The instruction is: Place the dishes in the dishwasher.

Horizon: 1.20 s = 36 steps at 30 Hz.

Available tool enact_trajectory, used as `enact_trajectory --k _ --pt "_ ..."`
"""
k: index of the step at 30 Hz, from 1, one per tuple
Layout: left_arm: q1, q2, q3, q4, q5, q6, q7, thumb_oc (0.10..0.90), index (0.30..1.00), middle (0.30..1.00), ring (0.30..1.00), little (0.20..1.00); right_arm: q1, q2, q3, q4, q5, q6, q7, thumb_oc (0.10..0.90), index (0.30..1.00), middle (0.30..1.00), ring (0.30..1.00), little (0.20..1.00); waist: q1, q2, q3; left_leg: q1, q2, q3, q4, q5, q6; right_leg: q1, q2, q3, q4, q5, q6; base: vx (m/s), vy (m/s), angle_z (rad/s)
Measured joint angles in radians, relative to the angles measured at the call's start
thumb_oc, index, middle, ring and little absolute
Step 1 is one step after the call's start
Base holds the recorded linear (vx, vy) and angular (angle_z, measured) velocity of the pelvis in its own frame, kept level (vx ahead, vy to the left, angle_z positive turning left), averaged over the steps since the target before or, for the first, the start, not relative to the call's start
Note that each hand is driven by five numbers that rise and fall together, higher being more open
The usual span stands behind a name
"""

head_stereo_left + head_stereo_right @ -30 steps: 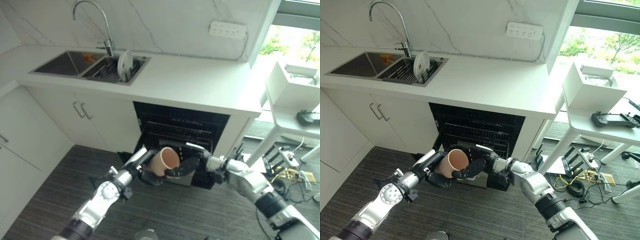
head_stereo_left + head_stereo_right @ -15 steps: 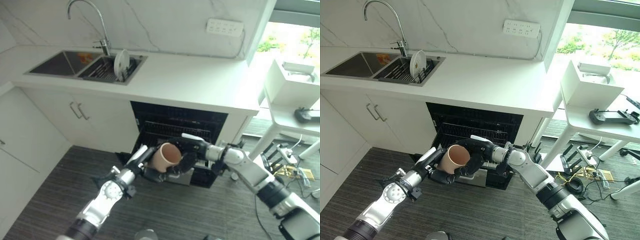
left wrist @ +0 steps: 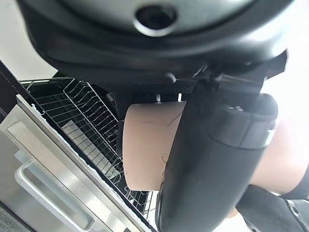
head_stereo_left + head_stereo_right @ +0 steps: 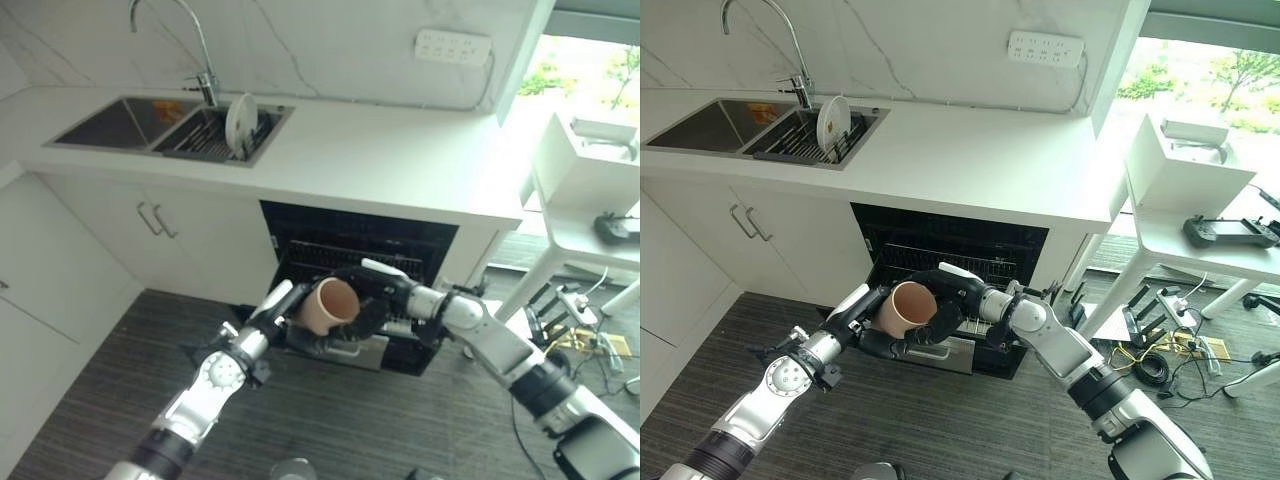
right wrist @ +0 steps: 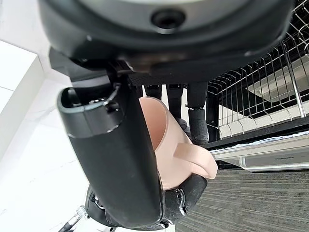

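White kitchen counter [image 4: 400, 160] runs along a marble wall, and under it the dishwasher [image 4: 360, 250] stands open with its door [image 4: 940, 352] folded down above a dark striped floor [image 4: 120, 400].

Both hands meet in front of this opening. The left hand [image 4: 283, 318] has its fingers curled round the pink cup [image 4: 327, 305] from the near side; in the left wrist view the cup [image 3: 154, 150] is pressed between the thumb and the dark palm, and the thumb covers a large part of its wall. The right hand [image 4: 372, 300] wraps the same cup from the far side, its fingers [image 5: 195, 121] reaching down behind the rim. The cup lies tilted, with its mouth turned up and toward the right hand, and its handle [image 5: 200, 162] sticks out under the right thumb. It hangs in the air over the open door, just before the wire rack [image 3: 82, 121], not touching it.

How far each finger closes behind the cup is hidden. The inside of the dishwasher is dark, but the part of the rack I can see looks empty.

Farther away on the counter is the sink [image 4: 130, 122], and a white plate [image 4: 240, 115] stands upright in the drainer beside the tap [image 4: 195, 40].
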Motion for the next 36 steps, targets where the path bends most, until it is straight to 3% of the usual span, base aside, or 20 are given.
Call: enact_trajectory --k 9,18,22,24,27,29,32,35,36 --pt "0.008 -0.041 0.029 0.004 -0.041 0.033 -0.005 0.800 0.900 0.900 0.900 0.900 0.128 0.046 -0.037 -0.006 0.046 -0.069 -0.136 0.400 0.300 0.300 0.300 0.300 -0.006 0.008 0.013 0.001 -0.014 -0.001 -0.006 -0.002 0.004 0.001 -0.011 0.000 0.000 0.001 0.006 0.02 0.087 0.02" --pt "0.062 -0.077 0.032 0.008 -0.038 -0.022 0.000 0.800 0.900 0.900 0.900 0.900 0.310 0.075 -0.123 -0.054 0.154 -0.115 -0.170 0.400 0.300 0.300 0.300 0.300 -0.031 -0.003 0.035 0.016 -0.037 0.026 -0.004 -0.022 0.022 0.003 -0.026 0.032 -0.012 0.018 0.022 0.03 0.134 -0.07" --pt "0.069 -0.076 0.033 0.008 -0.028 -0.051 0.006 0.800 0.900 0.900 0.900 0.900 0.360 0.088 -0.158 -0.059 0.160 -0.161 -0.172 0.400 0.300 0.300 0.300 0.300 -0.033 -0.007 0.038 0.003 -0.049 0.004 0.056 -0.084 0.052 0.047 -0.012 0.039 -0.070 0.060 0.037 0.13 0.092 -0.05" --pt "0.085 -0.075 0.039 0.004 -0.027 -0.062 0.006 0.800 0.900 0.900 0.900 0.900 0.385 0.104 -0.165 -0.071 0.160 -0.161 -0.176 0.400 0.300 0.300 0.300 0.300 -0.039 -0.008 0.040 0.000 -0.030 -0.020 0.092 -0.109 0.057 0.041 -0.009 0.051 -0.056 0.075 0.048 0.13 -0.181 -0.07" --pt "0.087 -0.071 0.045 0.001 -0.015 -0.068 0.009 0.800 0.900 0.900 0.900 0.900 0.385 0.109 -0.164 -0.072 0.160 -0.166 -0.176 0.400 0.300 0.300 0.300 0.300 -0.046 -0.022 0.061 0.000 -0.033 -0.007 0.099 -0.107 0.053 -0.014 0.000 0.087 -0.020 0.027 0.058 0.17 -0.234 -0.06" --pt "0.082 -0.077 0.049 0.007 0.002 -0.069 0.010 0.800 0.900 0.900 0.900 0.900 0.383 0.106 -0.165 -0.070 0.164 -0.166 -0.178 0.400 0.300 0.300 0.300 0.300 -0.081 -0.022 0.066 0.005 -0.035 -0.033 0.092 -0.099 0.040 -0.016 0.022 0.134 -0.003 0.005 0.052 0.19 -0.310 0.33" --pt "0.098 -0.106 0.059 -0.001 0.003 -0.069 0.024 0.800 0.900 0.900 0.900 0.900 0.373 0.089 -0.165 -0.070 0.192 -0.165 -0.168 0.400 0.300 0.300 0.300 0.300 -0.081 0.007 0.076 0.051 0.000 -0.044 0.034 -0.068 -0.003 0.026 0.079 0.136 -0.025 -0.017 0.021 0.19 -0.300 0.10" --pt "0.117 -0.125 0.062 -0.005 0.004 -0.068 0.031 0.800 0.900 0.900 0.900 0.900 0.370 0.071 -0.164 -0.070 0.204 -0.165 -0.155 0.400 0.300 0.300 0.300 0.300 -0.077 0.002 0.076 0.096 0.011 -0.058 -0.020 -0.015 0.001 0.029 0.104 0.133 0.023 -0.082 -0.010 0.13 -0.316 -0.07" --pt "0.114 -0.128 0.061 -0.006 0.005 -0.067 0.032 0.800 0.900 0.900 0.900 0.900 0.364 0.069 -0.165 -0.061 0.227 -0.168 -0.155 0.400 0.300 0.300 0.300 0.300 -0.074 -0.010 0.080 0.071 0.012 -0.064 0.037 -0.001 -0.020 0.004 0.098 0.143 0.087 -0.126 -0.030 0.07 -0.202 -0.05"
